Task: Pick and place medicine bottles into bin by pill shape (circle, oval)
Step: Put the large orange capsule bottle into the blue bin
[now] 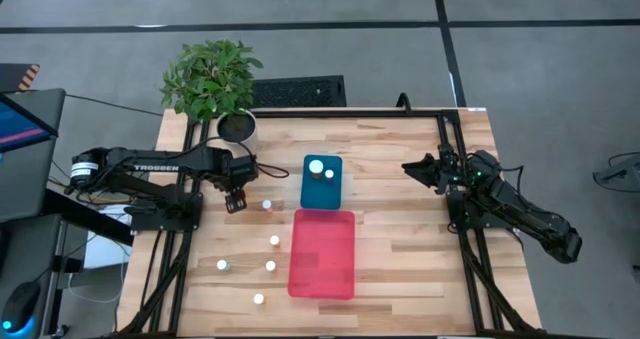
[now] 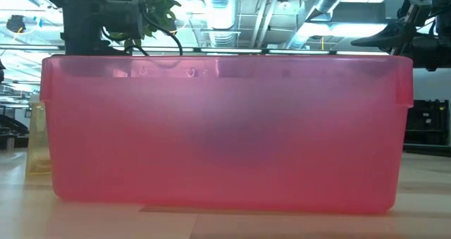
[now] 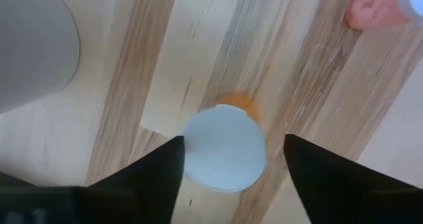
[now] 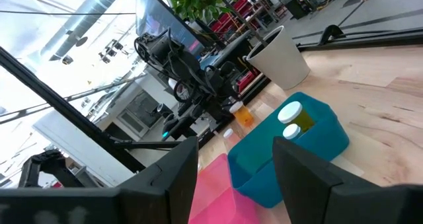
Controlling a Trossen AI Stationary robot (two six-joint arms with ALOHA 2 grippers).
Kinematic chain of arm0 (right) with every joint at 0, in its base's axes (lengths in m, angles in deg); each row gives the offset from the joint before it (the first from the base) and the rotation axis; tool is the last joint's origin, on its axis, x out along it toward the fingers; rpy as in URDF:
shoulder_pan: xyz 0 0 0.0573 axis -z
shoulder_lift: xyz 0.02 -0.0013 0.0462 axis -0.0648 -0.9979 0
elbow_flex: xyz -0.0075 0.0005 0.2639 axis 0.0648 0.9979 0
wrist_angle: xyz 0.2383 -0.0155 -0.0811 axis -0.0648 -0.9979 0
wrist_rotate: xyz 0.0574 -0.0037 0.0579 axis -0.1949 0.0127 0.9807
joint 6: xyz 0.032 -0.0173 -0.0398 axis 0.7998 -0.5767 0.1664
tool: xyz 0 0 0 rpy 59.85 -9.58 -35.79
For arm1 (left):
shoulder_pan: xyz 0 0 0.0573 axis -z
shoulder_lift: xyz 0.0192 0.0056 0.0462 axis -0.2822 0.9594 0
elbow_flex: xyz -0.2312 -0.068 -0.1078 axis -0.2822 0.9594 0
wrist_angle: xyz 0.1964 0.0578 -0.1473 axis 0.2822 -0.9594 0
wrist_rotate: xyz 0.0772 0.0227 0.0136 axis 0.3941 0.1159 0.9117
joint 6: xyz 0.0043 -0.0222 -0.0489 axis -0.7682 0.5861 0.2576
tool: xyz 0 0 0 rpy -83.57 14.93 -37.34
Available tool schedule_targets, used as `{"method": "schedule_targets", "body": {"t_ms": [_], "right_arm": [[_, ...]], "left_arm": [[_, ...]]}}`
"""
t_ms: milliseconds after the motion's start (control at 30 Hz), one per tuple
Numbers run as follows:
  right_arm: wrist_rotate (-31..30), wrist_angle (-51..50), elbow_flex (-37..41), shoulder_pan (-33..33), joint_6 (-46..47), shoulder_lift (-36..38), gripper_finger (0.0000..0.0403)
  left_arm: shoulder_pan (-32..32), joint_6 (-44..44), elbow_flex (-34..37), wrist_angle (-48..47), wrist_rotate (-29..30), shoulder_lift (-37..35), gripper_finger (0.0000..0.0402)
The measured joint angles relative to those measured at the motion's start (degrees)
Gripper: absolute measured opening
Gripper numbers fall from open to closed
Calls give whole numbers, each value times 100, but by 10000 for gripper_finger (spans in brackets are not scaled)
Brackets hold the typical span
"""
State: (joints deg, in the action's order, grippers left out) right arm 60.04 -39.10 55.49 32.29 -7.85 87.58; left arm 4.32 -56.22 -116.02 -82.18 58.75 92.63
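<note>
My left gripper hangs open over the table's left half, near the white plant pot. In the left wrist view its fingers stand on either side of a white-capped orange bottle that stands upright on the wood. I see no touch. Another bottle stands just to its right. Several more bottles stand nearer the front edge. Two bottles sit in the blue bin. My right gripper is open and empty at the table's right side, above the table.
The pink bin lies just in front of the blue bin at mid-table and fills the low view. The potted plant stands at the far left. Bare wood lies between the bins and my right arm.
</note>
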Motion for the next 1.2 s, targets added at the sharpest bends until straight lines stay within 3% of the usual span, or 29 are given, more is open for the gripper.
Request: {"method": "schedule_targets", "body": {"t_ms": [233, 1200], "right_arm": [[0, 0, 0, 0, -2, 2, 205], [0, 0, 0, 2, -2, 2, 205]], "left_arm": [[0, 0, 0, 2, 15, 0, 301], [-20, -24, 7, 23, 12, 0, 303]]}}
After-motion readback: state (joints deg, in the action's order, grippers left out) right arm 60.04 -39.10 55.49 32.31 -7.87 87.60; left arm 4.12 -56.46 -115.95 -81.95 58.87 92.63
